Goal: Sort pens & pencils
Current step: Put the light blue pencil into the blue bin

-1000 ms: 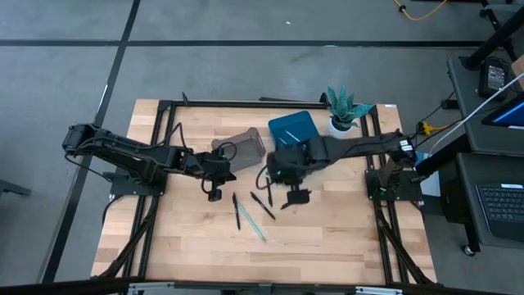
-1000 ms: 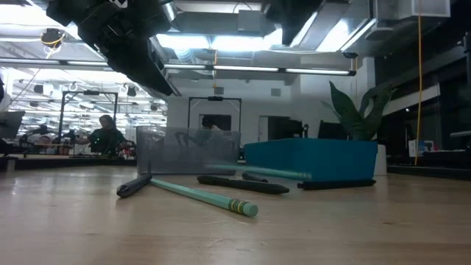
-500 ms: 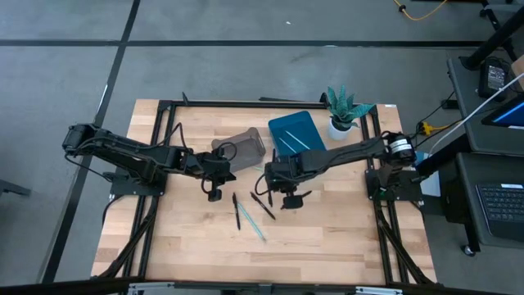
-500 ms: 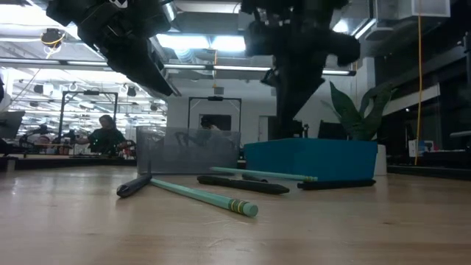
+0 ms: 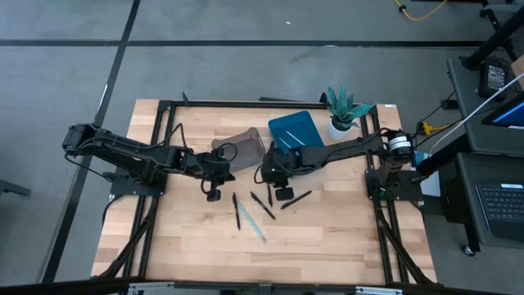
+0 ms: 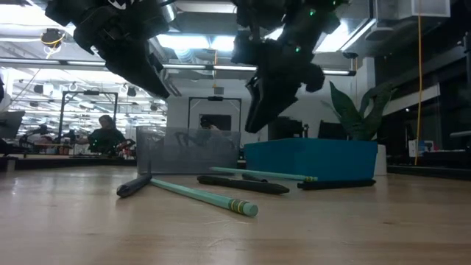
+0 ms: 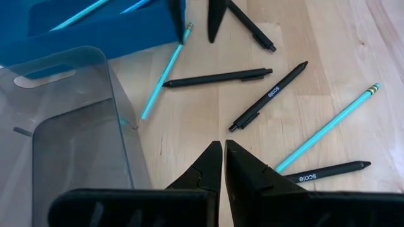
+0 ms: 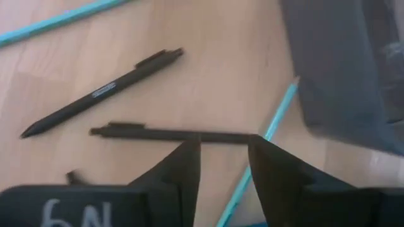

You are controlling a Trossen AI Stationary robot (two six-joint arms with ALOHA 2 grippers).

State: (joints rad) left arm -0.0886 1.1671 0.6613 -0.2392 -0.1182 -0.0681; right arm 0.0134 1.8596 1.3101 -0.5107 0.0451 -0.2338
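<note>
Several black pens and light blue pencils lie loose on the wooden table between my two grippers. One black pen (image 8: 170, 133) lies flat below my right gripper (image 8: 224, 144), crosswise to its fingers. That gripper (image 5: 282, 193) hovers open above the pile, well clear of the table in the low view (image 6: 254, 124). A light blue pencil (image 8: 273, 146) lies beside it, by the grey bin. My left gripper (image 5: 214, 194) hangs shut and empty to the pile's left (image 7: 223, 146). More pens (image 7: 268, 96) and a pencil (image 7: 328, 126) lie flat ahead of it.
A blue box (image 5: 292, 131) holding light blue pencils stands at the back, with a translucent grey bin (image 5: 243, 146) to its left. A potted plant (image 5: 342, 111) stands at the back right. People sit in the room beyond (image 6: 103, 132).
My right gripper has come down over the loose pens, and has tipped out of plumb. A black pen that lay under it now shows to its right. The pens and pencils have stayed where they lay.
</note>
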